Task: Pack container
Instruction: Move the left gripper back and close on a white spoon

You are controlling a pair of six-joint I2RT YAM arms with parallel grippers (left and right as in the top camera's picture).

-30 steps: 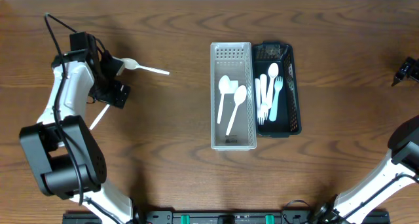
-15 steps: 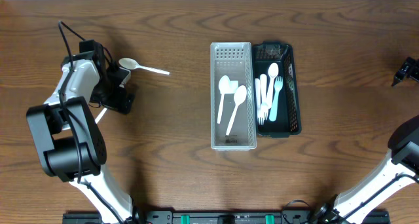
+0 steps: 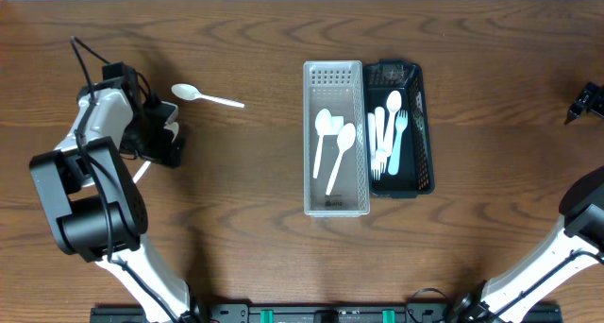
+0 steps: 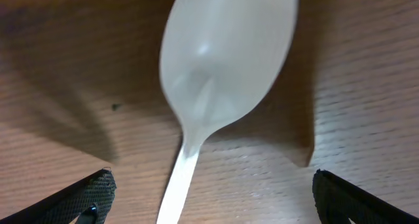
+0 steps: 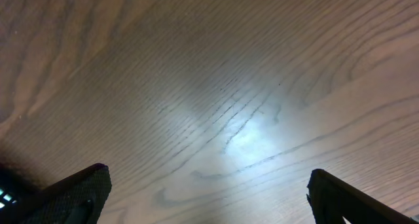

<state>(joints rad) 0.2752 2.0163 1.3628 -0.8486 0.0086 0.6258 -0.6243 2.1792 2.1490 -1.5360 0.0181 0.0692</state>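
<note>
A white plastic spoon (image 4: 222,73) lies on the wooden table, its handle running down between the wide-apart fingers of my open left gripper (image 4: 209,198). From overhead the left gripper (image 3: 162,134) hovers at the table's left over a white utensil whose handle (image 3: 141,172) sticks out beneath it. A second white spoon (image 3: 203,96) lies just beyond it. A light grey tray (image 3: 332,208) holds spoons (image 3: 335,148). The dark tray (image 3: 425,177) beside it holds forks (image 3: 387,134). My right gripper (image 3: 585,101) is open and empty over bare wood (image 5: 216,119) at the far right.
The two trays stand side by side at the table's middle, touching. Cables run along the left arm (image 3: 94,68). The arm bases stand at the front edge.
The left gripper came down closer to the table. Both spoons on the table, the trays and the right arm have not moved.
</note>
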